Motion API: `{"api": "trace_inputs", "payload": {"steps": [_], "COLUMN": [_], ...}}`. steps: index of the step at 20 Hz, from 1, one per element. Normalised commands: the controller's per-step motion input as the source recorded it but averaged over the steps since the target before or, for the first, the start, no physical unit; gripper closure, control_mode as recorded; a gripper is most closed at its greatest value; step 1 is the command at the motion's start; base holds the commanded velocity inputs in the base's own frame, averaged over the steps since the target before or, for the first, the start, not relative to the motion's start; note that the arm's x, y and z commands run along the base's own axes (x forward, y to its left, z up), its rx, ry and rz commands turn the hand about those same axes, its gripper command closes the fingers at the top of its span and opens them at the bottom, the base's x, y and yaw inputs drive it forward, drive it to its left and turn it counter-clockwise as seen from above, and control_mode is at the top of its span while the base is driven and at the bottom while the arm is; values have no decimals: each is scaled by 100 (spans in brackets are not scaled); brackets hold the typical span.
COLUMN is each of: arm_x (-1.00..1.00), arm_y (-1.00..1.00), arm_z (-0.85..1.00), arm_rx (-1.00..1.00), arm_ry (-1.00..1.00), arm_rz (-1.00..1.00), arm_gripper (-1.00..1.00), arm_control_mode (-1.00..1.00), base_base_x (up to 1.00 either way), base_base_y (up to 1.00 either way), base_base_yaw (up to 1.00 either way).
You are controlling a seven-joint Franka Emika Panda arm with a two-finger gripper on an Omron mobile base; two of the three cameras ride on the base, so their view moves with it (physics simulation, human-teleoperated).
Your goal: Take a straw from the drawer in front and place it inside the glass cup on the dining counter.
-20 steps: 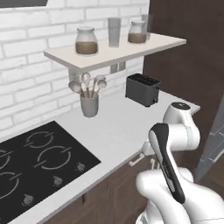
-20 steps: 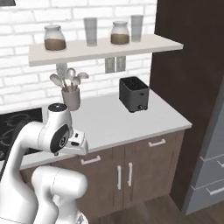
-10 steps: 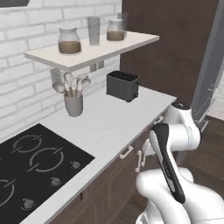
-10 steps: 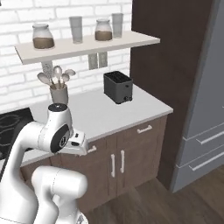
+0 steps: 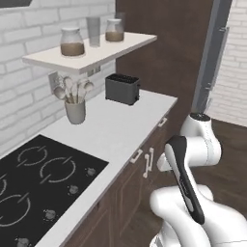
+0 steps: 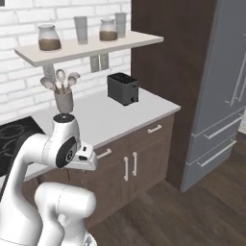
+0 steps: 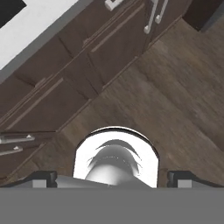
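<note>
Arm folded upright, gripper downward (jaws wide apart, empty).

- Black toaster at the far end of the white countertop.
- Grey utensil crock with spoons, near the black cooktop.
- Wall shelf: two brown-filled jars, frosted glass between them.
- Grey fridge standing on the wood floor.
</note>
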Motion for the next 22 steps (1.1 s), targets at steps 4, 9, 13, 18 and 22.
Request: {"api": "trace_inputs", "payload": {"steps": [4,9,13,18,22], "arm_x": [0,0,0,0,9], "arm_y": [0,0,0,0,0], "arm_z": [0,0,0,0,-1], "arm_rx": [0,0,0,0,2], "arm_ry": [0,0,0,0,-3], "arm_rz": [0,0,0,0,-5], "arm_gripper": [-100,-100,-100,-100,-100], "arm_control_mode": [100,100,100,100,-100], "base_base_x": [-24,3,18,32,19], "base_base_y": [49,56,50,6,0], "base_base_yaw": [-28,-29,-28,-23,-15]}}
